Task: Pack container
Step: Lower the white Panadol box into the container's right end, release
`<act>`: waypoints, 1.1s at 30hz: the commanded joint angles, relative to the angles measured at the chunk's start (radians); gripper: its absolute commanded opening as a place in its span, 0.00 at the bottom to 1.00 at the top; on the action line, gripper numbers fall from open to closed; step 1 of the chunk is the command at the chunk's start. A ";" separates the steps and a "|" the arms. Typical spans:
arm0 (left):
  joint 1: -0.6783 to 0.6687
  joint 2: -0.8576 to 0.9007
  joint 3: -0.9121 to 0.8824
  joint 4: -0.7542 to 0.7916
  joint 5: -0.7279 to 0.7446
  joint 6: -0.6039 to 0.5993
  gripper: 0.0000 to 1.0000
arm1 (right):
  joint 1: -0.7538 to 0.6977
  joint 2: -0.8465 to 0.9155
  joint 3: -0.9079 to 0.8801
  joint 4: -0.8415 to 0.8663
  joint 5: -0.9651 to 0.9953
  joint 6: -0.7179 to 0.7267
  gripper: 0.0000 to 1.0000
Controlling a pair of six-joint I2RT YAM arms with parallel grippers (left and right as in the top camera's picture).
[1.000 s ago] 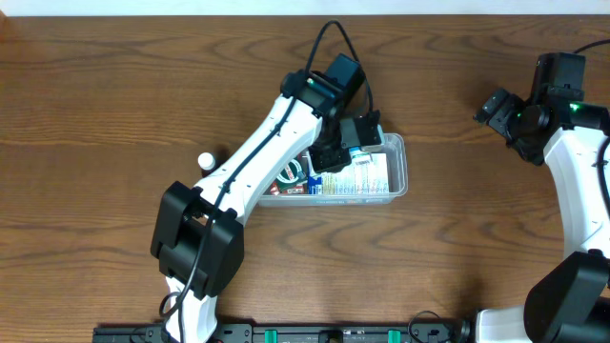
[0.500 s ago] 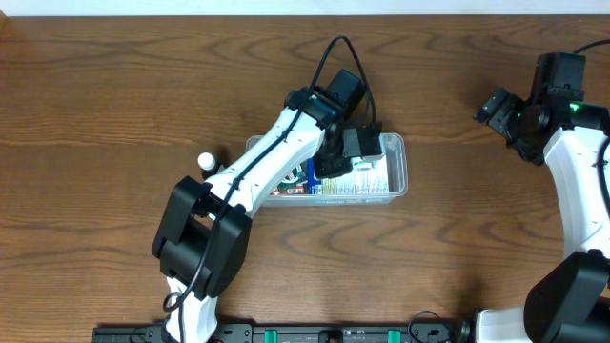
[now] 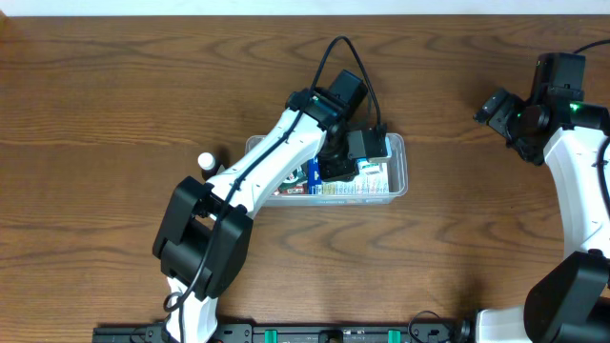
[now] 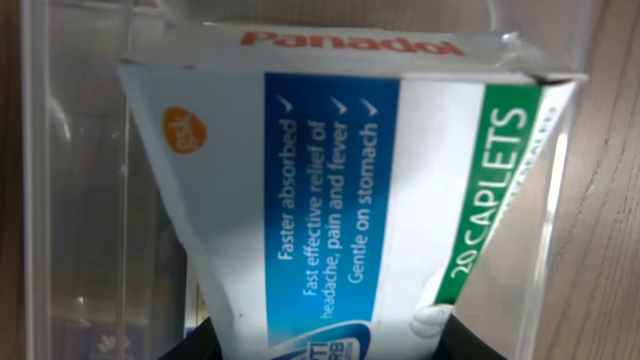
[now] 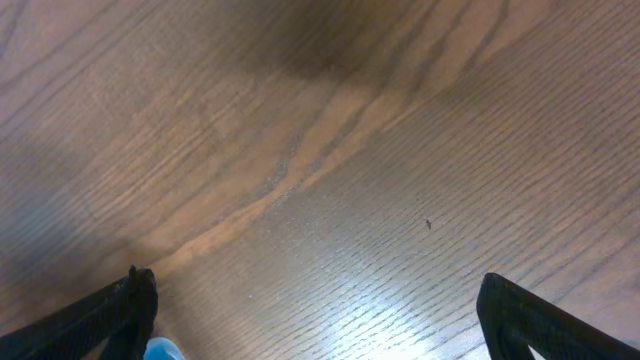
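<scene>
The clear rectangular container [image 3: 398,170] lies at the table's middle, with packets inside. My left gripper [image 3: 351,164] reaches into its right half and is opening around a white, blue and green Panadol box [image 4: 350,200], which stands tilted against the container's clear wall [image 4: 75,190]. The box's end shows under the gripper in the overhead view [image 3: 374,171]. My right gripper [image 5: 315,320] is open and empty over bare wood at the far right [image 3: 502,112]. A small white bottle [image 3: 205,161] stands on the table left of the container.
Other packets [image 3: 295,177] lie in the container's left half, partly hidden under my left arm [image 3: 272,157]. The wooden table [image 3: 114,105] stretches wide on the left and front. The right arm's base is at the lower right [image 3: 562,295].
My left gripper has moved down and right, deeper into the container, taking the Panadol box with it. The right arm has not moved.
</scene>
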 commanded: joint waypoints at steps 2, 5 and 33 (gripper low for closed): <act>-0.020 0.010 -0.004 0.006 0.025 0.011 0.42 | -0.005 0.003 0.001 -0.001 0.004 0.011 0.99; -0.024 0.010 -0.004 0.013 0.025 0.011 0.42 | -0.005 0.003 0.001 -0.001 0.004 0.011 0.99; -0.024 0.082 -0.004 0.039 -0.037 0.059 0.47 | -0.005 0.003 0.001 -0.001 0.004 0.011 0.99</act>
